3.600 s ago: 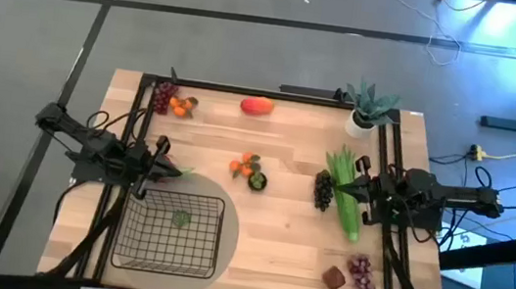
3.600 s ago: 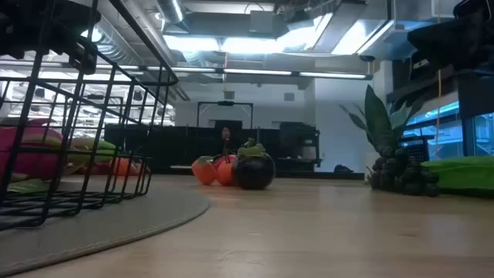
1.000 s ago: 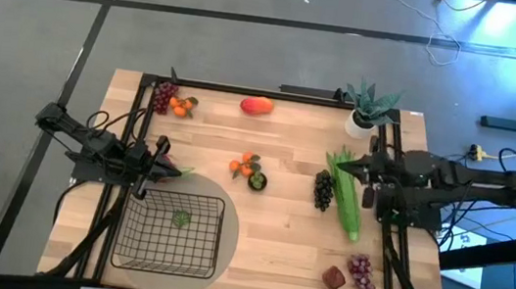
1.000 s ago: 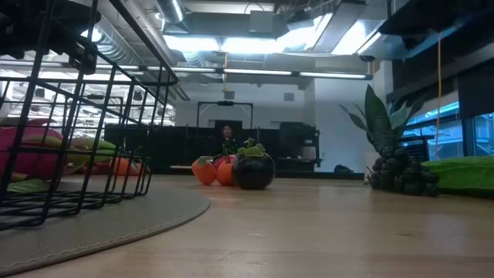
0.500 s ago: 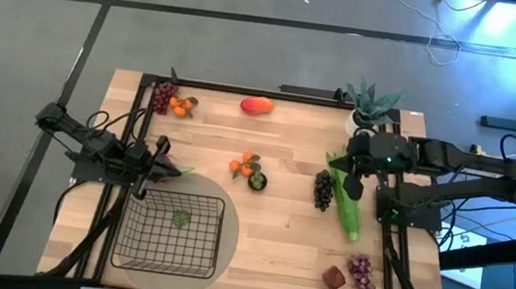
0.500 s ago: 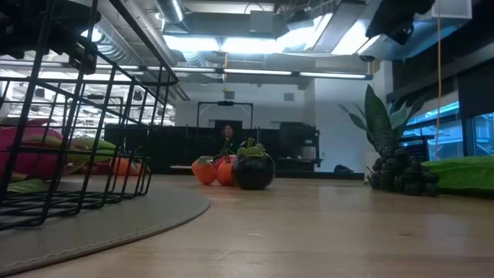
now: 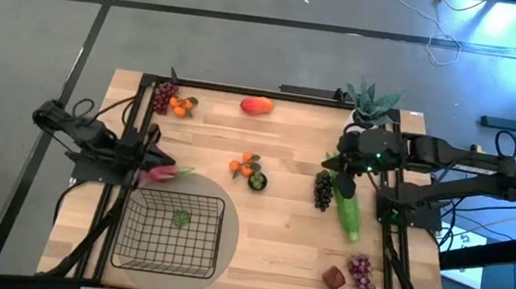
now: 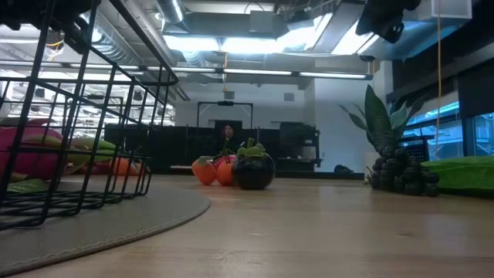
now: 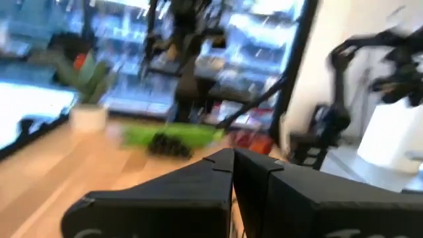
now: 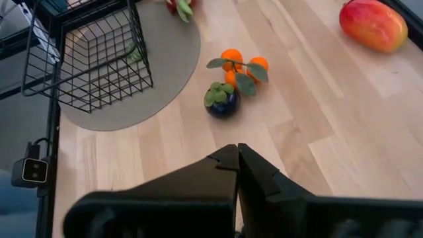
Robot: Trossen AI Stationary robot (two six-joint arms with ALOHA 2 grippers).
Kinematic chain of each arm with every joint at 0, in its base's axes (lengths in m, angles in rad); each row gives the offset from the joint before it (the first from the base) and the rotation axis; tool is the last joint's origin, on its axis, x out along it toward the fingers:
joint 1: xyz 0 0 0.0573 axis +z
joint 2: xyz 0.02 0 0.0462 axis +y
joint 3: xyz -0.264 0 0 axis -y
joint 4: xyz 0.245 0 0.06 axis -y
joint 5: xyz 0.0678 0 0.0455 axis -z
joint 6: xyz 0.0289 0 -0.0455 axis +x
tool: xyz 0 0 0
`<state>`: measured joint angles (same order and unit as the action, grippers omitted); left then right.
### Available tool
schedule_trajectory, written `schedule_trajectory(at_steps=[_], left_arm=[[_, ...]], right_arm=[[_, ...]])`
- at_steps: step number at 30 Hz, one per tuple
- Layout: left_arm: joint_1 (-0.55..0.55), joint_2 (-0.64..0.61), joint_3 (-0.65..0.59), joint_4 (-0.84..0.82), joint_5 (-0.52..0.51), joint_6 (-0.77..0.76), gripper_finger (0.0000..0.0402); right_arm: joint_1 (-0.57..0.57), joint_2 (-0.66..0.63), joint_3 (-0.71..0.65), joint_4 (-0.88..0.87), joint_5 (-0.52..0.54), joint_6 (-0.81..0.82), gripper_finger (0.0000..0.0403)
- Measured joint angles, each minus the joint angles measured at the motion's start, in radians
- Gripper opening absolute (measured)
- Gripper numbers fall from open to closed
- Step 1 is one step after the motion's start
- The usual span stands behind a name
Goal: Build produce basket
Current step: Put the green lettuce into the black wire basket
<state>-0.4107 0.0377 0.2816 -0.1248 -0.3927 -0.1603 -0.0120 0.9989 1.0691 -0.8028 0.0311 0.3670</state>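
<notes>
The black wire basket [image 7: 173, 233] stands on a round grey mat [image 7: 229, 222] near the table's front left, with a small green piece [image 7: 180, 219] on its floor. A pink dragon fruit [image 7: 162, 172] lies on the table by the basket's far left corner. My left gripper [image 7: 141, 164] hovers shut right beside the dragon fruit, touching nothing; its fingers [image 9: 232, 160] point level across the table. My right gripper [image 7: 342, 171] hangs shut above the far end of the green stalks [image 7: 349, 210], tipped down toward the table's middle [image 10: 236, 156]. Dark grapes [image 7: 323, 190] lie left of the stalks.
Small oranges with a dark round fruit [image 7: 248, 170] lie mid-table. At the far edge are a mango [image 7: 257, 106] and red grapes with oranges [image 7: 172, 102]. A potted plant [image 7: 371, 109] stands at the far right, and purple grapes [image 7: 360, 274] lie at the near right.
My right gripper has shifted a little toward the far side and slightly left, risen, rolled and tipped downward; it now hangs over the stalks' far end. My left gripper has lifted and drawn back slightly toward the left edge, so more of the dragon fruit shows. Both stay shut.
</notes>
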Motion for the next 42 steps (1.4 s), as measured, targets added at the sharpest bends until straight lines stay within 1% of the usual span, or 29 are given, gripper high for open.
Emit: schedule_trajectory(at_steps=[2,6,10,16,20,23,29,42], left_arm=[[0.0,0.021,0.048,-0.07,-0.032,-0.04,0.0],[0.0,0.076,0.125,-0.151,-0.074,-0.129,0.0],[0.0,0.161,0.207,-0.203,-0.089,-0.201,0.0],[0.0,0.316,0.35,-0.337,-0.094,-0.293,0.0],[0.011,0.413,0.449,-0.462,-0.092,-0.399,0.0],[0.021,0.458,0.5,-0.54,-0.092,-0.458,0.0],[0.027,0.476,0.518,-0.559,-0.085,-0.465,0.0],[0.027,0.476,0.518,-0.556,-0.085,-0.458,0.0]], right_arm=[[0.0,0.005,0.0,0.0,0.0,0.022,0.0],[0.0,0.018,0.0,-0.003,-0.021,0.063,0.0],[0.0,0.029,0.0,-0.031,-0.037,0.154,0.0],[0.0,0.029,0.0,-0.119,-0.106,0.207,0.0],[0.0,0.033,0.0,-0.116,-0.158,0.236,0.0],[0.0,0.037,0.0,-0.119,-0.164,0.282,0.0002],[0.0,0.055,0.0,-0.119,-0.164,0.332,0.0026],[0.0,0.127,0.0,-0.09,-0.164,0.327,0.0125]])
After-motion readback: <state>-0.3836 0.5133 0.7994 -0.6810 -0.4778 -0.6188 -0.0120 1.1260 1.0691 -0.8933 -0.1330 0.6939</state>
